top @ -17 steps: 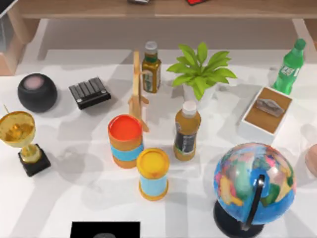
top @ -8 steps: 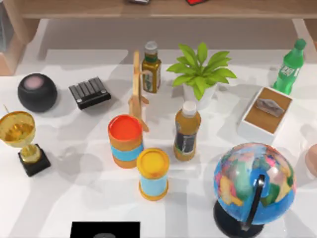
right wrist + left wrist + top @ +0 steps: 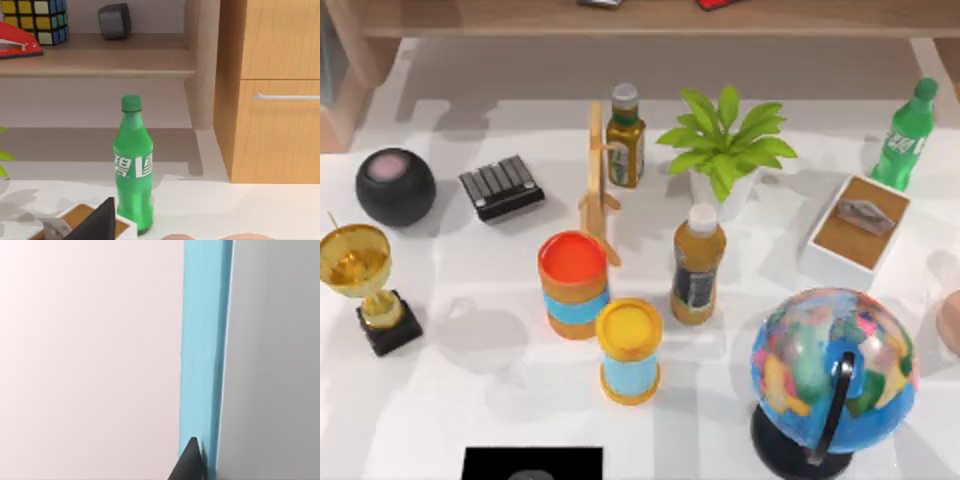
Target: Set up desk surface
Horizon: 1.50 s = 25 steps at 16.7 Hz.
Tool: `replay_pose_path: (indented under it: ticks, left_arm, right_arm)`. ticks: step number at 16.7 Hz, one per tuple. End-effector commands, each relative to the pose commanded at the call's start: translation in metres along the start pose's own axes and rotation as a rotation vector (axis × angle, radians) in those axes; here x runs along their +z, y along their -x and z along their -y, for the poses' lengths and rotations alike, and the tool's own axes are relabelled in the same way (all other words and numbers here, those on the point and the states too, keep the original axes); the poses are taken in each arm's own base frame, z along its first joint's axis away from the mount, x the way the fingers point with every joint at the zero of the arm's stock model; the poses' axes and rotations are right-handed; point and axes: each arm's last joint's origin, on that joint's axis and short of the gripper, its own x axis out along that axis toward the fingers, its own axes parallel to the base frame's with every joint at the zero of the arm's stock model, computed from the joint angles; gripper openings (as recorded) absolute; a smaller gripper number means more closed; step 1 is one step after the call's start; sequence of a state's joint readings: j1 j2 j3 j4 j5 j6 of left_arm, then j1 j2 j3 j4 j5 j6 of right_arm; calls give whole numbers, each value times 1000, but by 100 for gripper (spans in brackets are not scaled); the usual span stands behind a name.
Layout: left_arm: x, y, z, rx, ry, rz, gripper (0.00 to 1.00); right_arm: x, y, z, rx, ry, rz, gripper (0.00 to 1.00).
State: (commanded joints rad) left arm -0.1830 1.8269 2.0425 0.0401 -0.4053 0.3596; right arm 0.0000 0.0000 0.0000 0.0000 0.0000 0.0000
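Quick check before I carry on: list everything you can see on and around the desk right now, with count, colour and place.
desk surface: 1, white, under everything.
speaker: 1, black, far left.
trophy: 1, gold, left edge.
keypad-like block: 1, black, beside speaker.
wooden stand: 1, tan, centre.
bottles: olive-labelled back centre; orange centre; green back right.
plant: 1, green, white pot.
cans: red-lidded; yellow-lidded in front.
box: 1, white, brown top, right.
globe: 1, blue, front right.
shelf: tan; cube, red stapler, grey object.
right gripper fingertip: dark.
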Motion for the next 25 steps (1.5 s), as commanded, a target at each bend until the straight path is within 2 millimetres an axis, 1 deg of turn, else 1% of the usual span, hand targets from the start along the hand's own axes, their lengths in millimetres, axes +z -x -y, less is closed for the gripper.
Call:
replay_pose_path:
  ticks: [2,3,5,7,8,10,11,13,15,16,18,20,23,25]
  left_arm:
    - [-29,-16,-47,75,-156,-22,0]
    - [-49,-23,-70,104,-243,-51,0]
    - [-97,-32,-116,141,-418,-136,0]
    - [-151,-31,-161,146,-583,-243,0]
    - [-179,-26,-182,135,-658,-300,0]
    - [-233,-9,-218,89,-790,-412,0]
    - [-260,3,-233,54,-846,-463,0]
    - [-307,31,-252,-36,-938,-541,0]
    - [-343,57,-259,-141,-1011,-577,0]
    - [-357,68,-257,-196,-1045,-571,0]
    - [-372,82,-245,-303,-1113,-512,0]
    - [-376,86,-224,-398,-1183,-397,0]
    - [-375,81,-186,-516,-1264,-197,0]
    - [-376,78,-165,-573,-1288,-103,0]
  right_arm:
    - [0,0,0,0,0,0,100]
    - [0,0,0,0,0,0,100]
    - [0,0,0,0,0,0,100]
    - [0,0,0,0,0,0,100]
    - [0,0,0,0,0,0,100]
    - [0,0,0,0,0,0,100]
    - [0,0,0,0,0,0,100]
    - [0,0,0,0,0,0,100]
    - [0,0,0,0,0,0,100]
    - [0,0,0,0,0,0,100]
    - [0,0,0,0,0,0,100]
    - [0,0,0,0,0,0,100]
    - [0,0,0,0,0,0,100]
    - [0,0,0,0,0,0,100]
